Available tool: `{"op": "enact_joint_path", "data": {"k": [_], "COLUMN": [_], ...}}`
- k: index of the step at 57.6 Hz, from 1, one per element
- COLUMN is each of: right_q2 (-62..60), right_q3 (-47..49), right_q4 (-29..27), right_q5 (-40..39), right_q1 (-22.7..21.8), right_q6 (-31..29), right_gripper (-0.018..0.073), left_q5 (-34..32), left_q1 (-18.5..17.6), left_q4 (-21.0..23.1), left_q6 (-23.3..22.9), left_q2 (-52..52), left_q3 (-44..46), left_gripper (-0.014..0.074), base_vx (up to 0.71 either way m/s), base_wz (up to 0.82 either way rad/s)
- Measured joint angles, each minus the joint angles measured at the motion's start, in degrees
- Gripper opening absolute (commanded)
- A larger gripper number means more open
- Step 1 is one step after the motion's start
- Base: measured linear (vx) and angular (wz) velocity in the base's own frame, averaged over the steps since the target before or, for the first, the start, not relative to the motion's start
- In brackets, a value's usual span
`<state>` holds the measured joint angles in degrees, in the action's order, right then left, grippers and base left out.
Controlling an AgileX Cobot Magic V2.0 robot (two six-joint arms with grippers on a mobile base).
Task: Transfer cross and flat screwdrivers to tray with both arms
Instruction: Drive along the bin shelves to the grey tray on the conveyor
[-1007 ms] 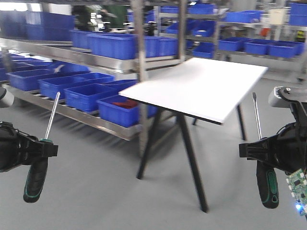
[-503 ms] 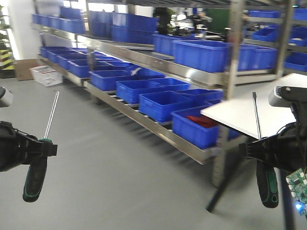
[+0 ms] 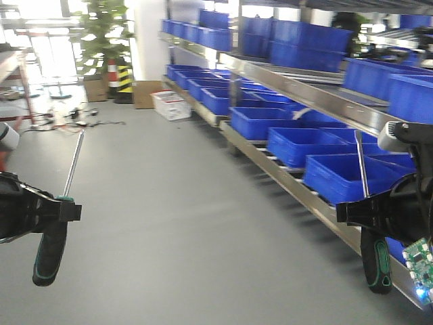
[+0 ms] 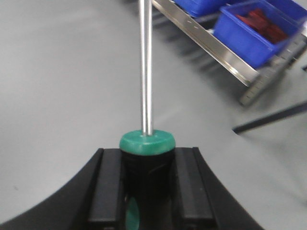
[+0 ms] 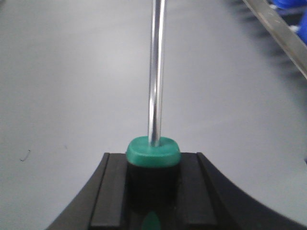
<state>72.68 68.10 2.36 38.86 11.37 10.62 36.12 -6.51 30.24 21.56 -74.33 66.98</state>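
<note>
- Find the left gripper (image 3: 61, 211) at 9 o'clock of the front view, pinched shut around the neck of the left screwdriver (image 3: 51, 250), just under its green collar. Black-and-green handle hanging toward 6 o'clock, thin steel shaft leaning up toward 12 o'clock.
- Hold that pinch firm through the carry; judged heavy below the jaws, so likely to swing if loosened.
- Across the middle, only bare grey floor (image 3: 169, 223). No sight of the tray in any view, so no telling yet where to set down.
- Mind the rack (image 3: 304, 91) of blue bins (image 3: 338, 177) running from 12 toward 4 o'clock, close beside the right arm; give it room.
- Find the right gripper (image 3: 352, 212) at 3 o'clock, likewise closed on the right screwdriver (image 3: 377, 264) below its green collar, shaft up, handle down. Green circuit board (image 3: 419, 254) just beside it at 4 o'clock.
- No telling cross from flat; tips too small to read.
- Carry both upright and steady. Once over the tray, lower handles first and release only on contact, probably one side at a time.
</note>
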Motion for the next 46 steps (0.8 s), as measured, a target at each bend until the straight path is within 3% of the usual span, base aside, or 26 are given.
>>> {"op": "enact_joint_path", "data": {"k": [21, 46], "right_q2": [0.00, 0.00], "right_q3": [-0.03, -0.03], "right_q4": [-0.06, -0.06], "right_q5": [0.00, 0.00], "right_q1": [0.00, 0.00], "right_q6": [0.00, 0.00], "right_gripper": [-0.0008, -0.0008], "left_q5": [0.06, 0.64], "left_q1": [0.00, 0.00], "left_q4": [0.00, 0.00], "left_q6": [0.00, 0.00], "left_q2": [0.00, 0.00], "left_q3": [0.00, 0.00], "left_gripper": [-0.0001, 0.0000], "base_vx": [0.57, 0.60], "base_wz": [0.45, 0.19]}}
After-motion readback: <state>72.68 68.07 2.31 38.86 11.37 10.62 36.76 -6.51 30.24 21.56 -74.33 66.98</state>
